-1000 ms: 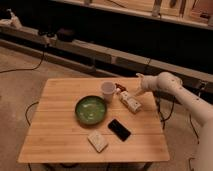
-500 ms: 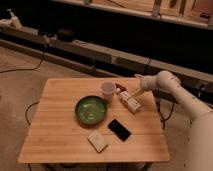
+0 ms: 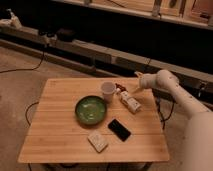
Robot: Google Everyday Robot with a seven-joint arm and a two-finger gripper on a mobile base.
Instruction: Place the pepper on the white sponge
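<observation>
The pepper is a small dark red piece lying on the wooden table, just right of the white cup. My gripper reaches in from the right on a white arm. It hangs low just right of the pepper, beyond the far end of a long white block with dark marks, and it is open with nothing held. The white sponge lies near the table's front edge, left of the black phone.
A green bowl sits left of centre. Behind the table runs a low ledge with cables. My white body fills the right side of the view.
The arm has hardly moved. The gripper stays by the pepper, open.
</observation>
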